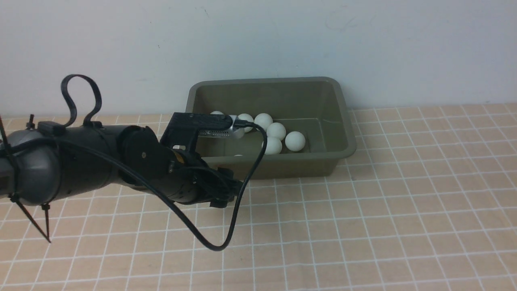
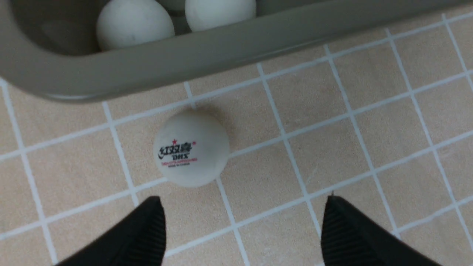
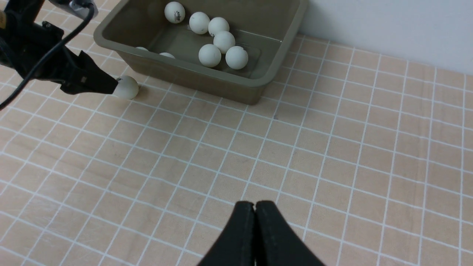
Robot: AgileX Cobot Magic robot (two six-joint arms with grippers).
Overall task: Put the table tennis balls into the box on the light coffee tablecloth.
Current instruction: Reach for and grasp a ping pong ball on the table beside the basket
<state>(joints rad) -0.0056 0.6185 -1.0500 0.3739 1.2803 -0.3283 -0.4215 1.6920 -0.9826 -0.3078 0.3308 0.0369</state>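
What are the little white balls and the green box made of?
The balls, like the printed one on the cloth, look like matte white plastic: smooth and dull, with a stamped logo. The box looks like moulded olive-green plastic: rounded corners, a thick smooth rim and a soft sheen. That is only going by looks.

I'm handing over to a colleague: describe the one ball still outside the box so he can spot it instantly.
Find the olive-green box against the wall on the checked tablecloth. The stray ball lies on the cloth just outside the box's near wall, ahead of the open left gripper. Unlike the others, it isn't in the box.
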